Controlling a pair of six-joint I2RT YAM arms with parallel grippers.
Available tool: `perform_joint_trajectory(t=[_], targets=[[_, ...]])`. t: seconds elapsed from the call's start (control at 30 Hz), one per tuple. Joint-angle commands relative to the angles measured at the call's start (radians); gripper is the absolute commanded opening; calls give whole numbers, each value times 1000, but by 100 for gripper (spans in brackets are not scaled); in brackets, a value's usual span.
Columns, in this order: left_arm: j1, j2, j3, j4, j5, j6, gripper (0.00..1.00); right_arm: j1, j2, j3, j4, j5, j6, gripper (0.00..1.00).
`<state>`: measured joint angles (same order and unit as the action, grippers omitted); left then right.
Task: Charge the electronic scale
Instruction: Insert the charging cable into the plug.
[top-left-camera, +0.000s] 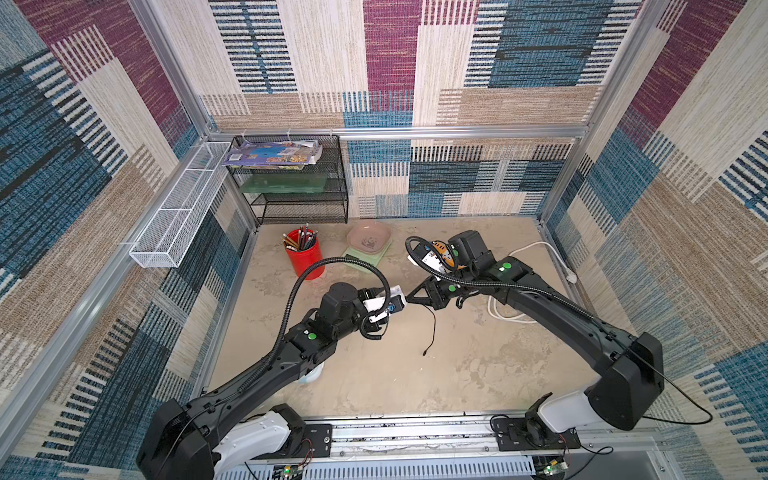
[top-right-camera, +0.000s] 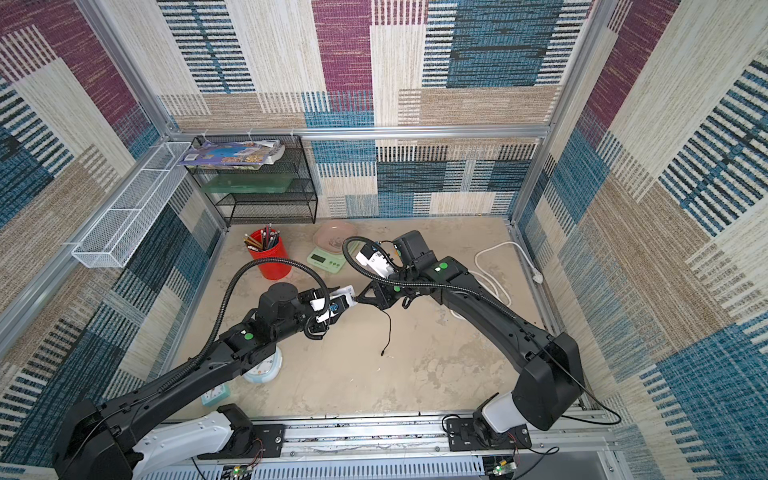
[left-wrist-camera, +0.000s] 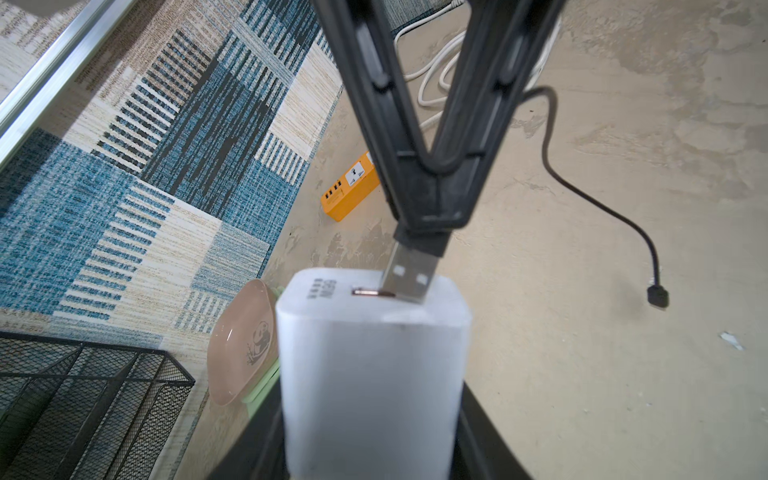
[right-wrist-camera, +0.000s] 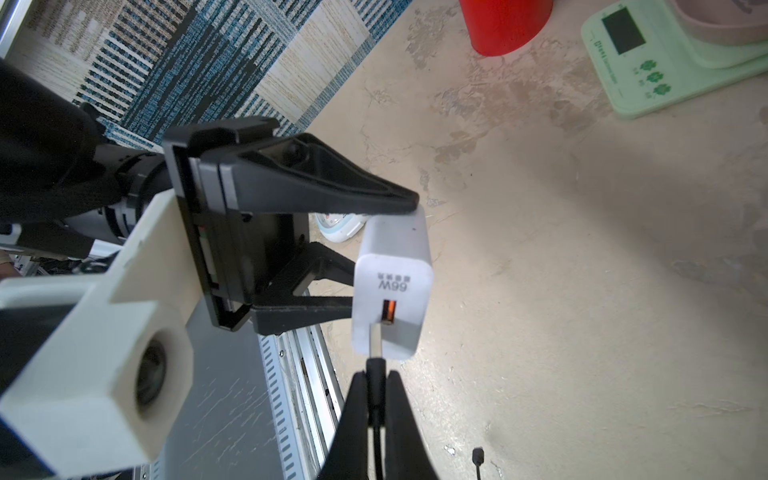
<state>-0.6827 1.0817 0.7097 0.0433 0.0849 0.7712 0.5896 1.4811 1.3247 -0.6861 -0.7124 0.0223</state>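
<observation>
The electronic scale, mint green with a pinkish panda tray, stands at the back of the table, apart from both arms. In mid-table my left gripper is shut on a white charger adapter. My right gripper is shut on the USB plug of a black cable. The plug's metal tip meets the adapter's face at the edge of its port, slightly to one side. The cable's free end lies on the table.
An orange power strip lies behind the right arm, with its white cord coiled at the right. A red pencil cup stands left of the scale. A black mesh rack fills the back left corner. A light-blue clock sits under the left arm.
</observation>
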Motion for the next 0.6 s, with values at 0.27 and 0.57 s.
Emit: perform_joint_trajectory(t=[0.27,0.57], targets=[[-4,-30,-31,86,35,57,22,2,34,60,-3,4,13,0],[-8,-28,-27,84,18,67,22,19,43,49,-15,-17,-9,0]])
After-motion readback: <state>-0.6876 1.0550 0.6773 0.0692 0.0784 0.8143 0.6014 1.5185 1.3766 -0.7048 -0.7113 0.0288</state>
